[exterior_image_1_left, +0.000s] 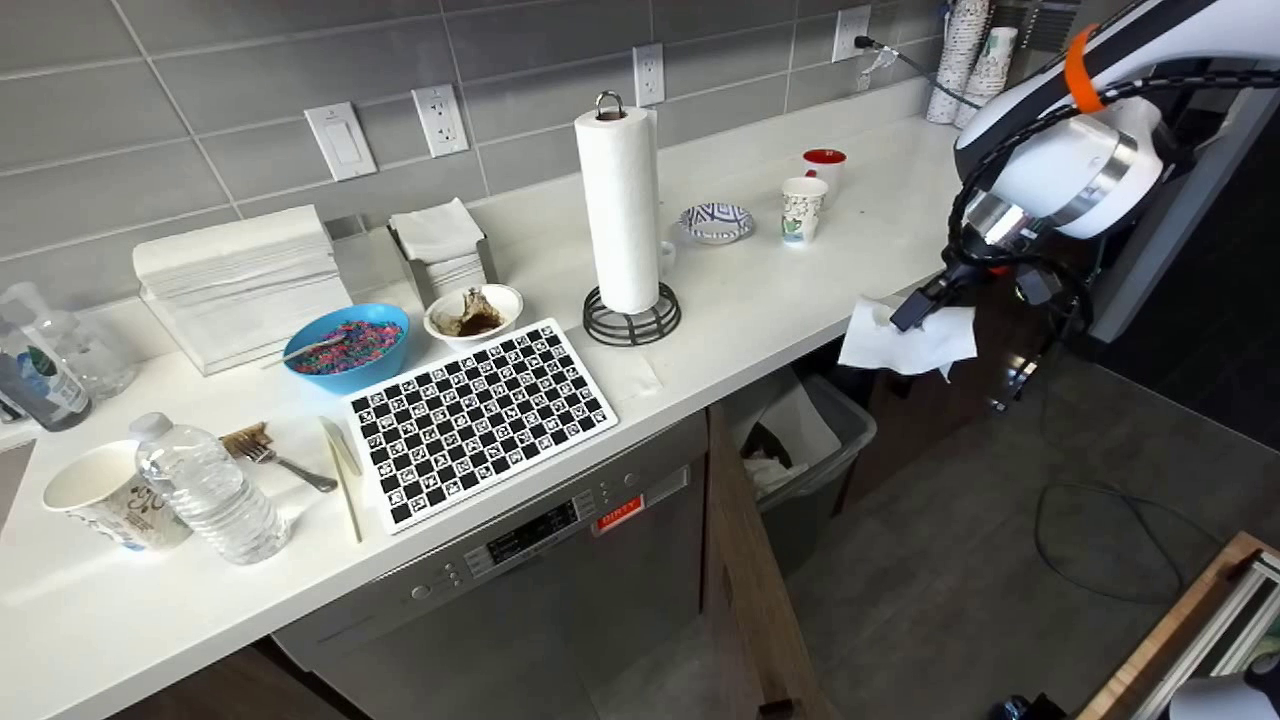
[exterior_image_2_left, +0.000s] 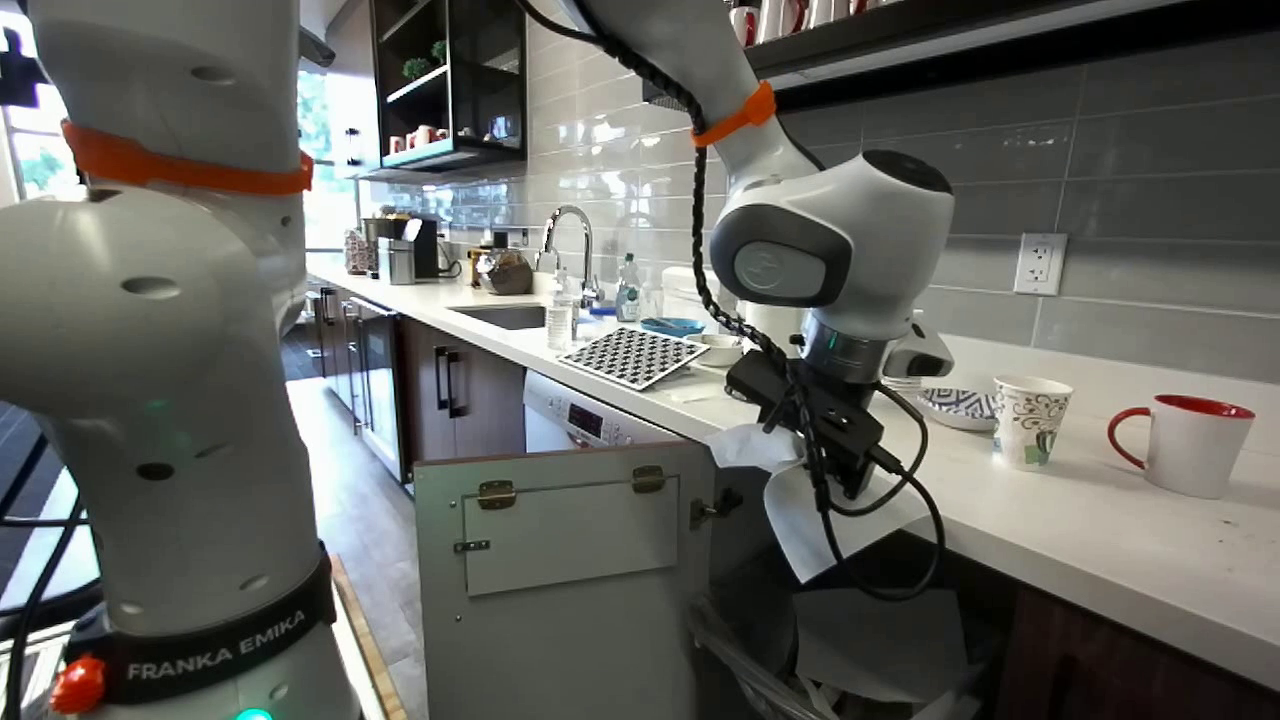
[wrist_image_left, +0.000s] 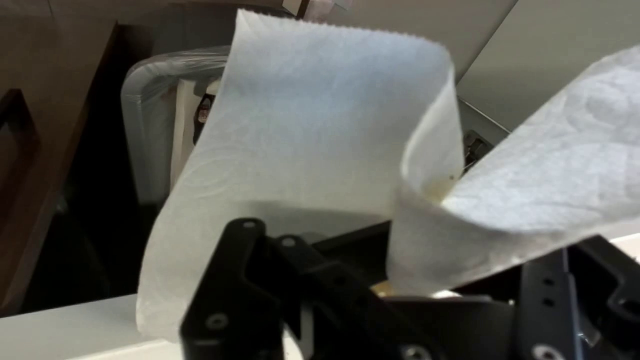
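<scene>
My gripper (exterior_image_1_left: 912, 308) is shut on a white paper towel sheet (exterior_image_1_left: 868, 340) and holds it in the air past the counter's front edge. In the wrist view the sheet (wrist_image_left: 320, 125) spreads and folds over the dark fingers (wrist_image_left: 395, 250), partly hiding the fingertips. A small yellowish stain shows in its fold. The sheet (exterior_image_2_left: 830, 530) also hangs below the gripper (exterior_image_2_left: 850, 470) in an exterior view. A grey lined trash bin (exterior_image_1_left: 855, 415) stands below in the open cabinet, with crumpled paper and a dark item inside. Its rim (wrist_image_left: 132, 95) shows behind the sheet in the wrist view.
An open cabinet door (exterior_image_2_left: 560, 600) juts out beside the bin. The counter (exterior_image_1_left: 740, 290) bears a paper towel roll (exterior_image_1_left: 620, 210), checkered board (exterior_image_1_left: 485, 420), blue bowl (exterior_image_1_left: 345, 375), water bottle (exterior_image_1_left: 215, 495), patterned bowl (exterior_image_1_left: 716, 224), paper cup (exterior_image_1_left: 802, 210) and red-rimmed mug (exterior_image_2_left: 1195, 450).
</scene>
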